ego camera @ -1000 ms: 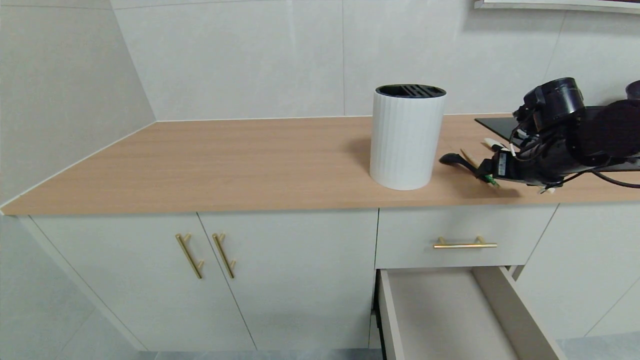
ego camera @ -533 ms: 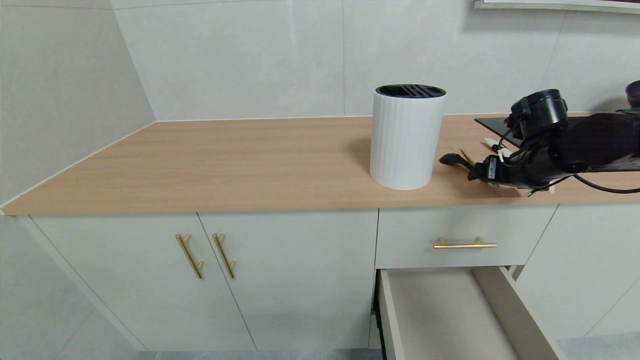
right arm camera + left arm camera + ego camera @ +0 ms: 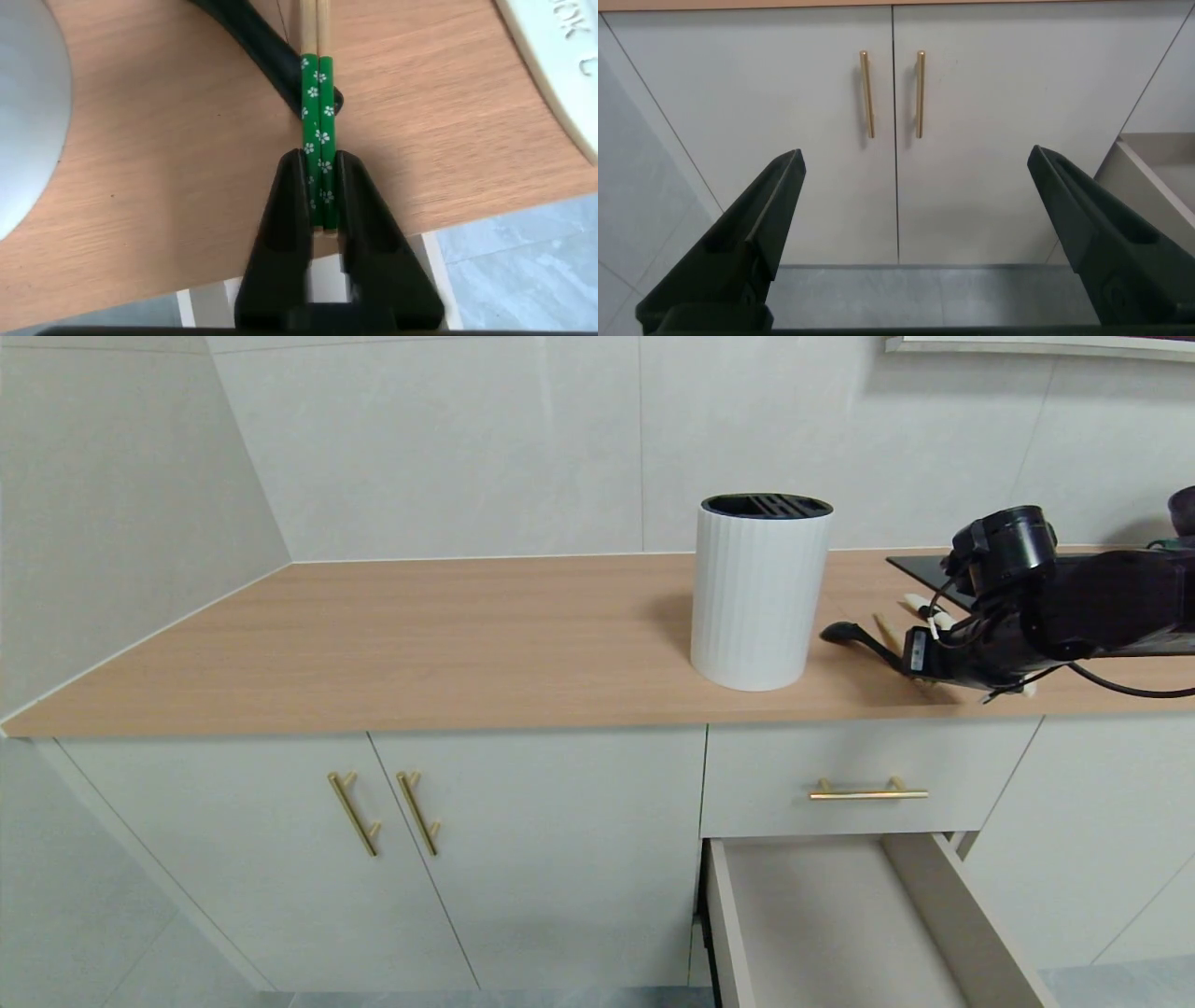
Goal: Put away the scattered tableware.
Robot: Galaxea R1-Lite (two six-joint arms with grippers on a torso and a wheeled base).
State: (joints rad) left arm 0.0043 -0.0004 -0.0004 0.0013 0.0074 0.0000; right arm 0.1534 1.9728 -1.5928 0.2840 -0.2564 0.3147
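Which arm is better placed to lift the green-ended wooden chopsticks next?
Right: the right gripper is shut on the green-ended wooden chopsticks; the left gripper hangs open facing cabinet doors.

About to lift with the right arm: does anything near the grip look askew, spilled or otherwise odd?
Nothing spilled or damaged. One oddity: the chopsticks lie across the handle of a black utensil. The right gripper pinches only their green tips, near the front edge of the counter, so they may tilt when lifted.
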